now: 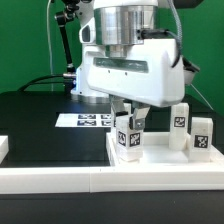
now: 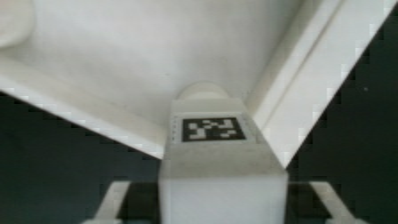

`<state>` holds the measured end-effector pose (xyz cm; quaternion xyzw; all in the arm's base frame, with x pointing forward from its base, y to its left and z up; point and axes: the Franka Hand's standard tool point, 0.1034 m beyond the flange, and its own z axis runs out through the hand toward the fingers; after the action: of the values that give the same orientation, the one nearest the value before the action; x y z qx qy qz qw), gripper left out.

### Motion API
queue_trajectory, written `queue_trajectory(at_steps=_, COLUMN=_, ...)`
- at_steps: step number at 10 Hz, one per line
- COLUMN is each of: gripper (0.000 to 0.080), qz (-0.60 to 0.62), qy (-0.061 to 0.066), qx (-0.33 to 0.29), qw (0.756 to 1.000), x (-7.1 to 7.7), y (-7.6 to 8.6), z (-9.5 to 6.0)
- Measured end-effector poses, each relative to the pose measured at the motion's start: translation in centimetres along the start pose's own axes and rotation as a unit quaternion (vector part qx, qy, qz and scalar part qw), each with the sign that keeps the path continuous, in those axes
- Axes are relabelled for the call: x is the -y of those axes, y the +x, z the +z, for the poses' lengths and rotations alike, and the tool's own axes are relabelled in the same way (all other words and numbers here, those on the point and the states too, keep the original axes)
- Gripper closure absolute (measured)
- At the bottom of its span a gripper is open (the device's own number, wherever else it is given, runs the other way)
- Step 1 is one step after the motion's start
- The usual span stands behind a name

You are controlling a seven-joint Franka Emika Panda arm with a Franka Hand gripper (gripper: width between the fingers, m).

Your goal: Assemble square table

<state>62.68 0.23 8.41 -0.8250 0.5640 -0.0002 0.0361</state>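
Note:
The square table's white top (image 1: 160, 166) lies flat at the exterior view's lower right, with its raised rim (image 2: 306, 70) showing. My gripper (image 1: 130, 122) hangs over the top's near-left part and is shut on a white block leg (image 1: 129, 138) that points down at the top. In the wrist view this leg (image 2: 217, 150) runs out from between my fingers (image 2: 121, 200), its black-and-white tag facing the camera, and its far end lies over the top's corner. Two more tagged legs (image 1: 180, 126) (image 1: 201, 138) stand upright at the right side of the top.
The marker board (image 1: 85, 120) lies on the black table behind and left of my gripper. A long white rail (image 1: 90, 184) runs along the front. A white block (image 1: 3, 148) shows at the left edge. Cables and the arm's column stand behind.

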Motion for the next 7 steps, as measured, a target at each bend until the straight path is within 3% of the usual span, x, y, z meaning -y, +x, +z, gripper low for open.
queue_trajectory(at_steps=3, gripper=0.0509, qz=0.121, qy=0.003, qx=0.002, qw=0.993, x=-0.03, y=0.05, z=0.03)
queue_trajectory(at_steps=7, gripper=0.0509, qz=0.194, qy=0.002, qx=0.003, qw=0.981, x=0.01, y=-0.04, z=0.04)
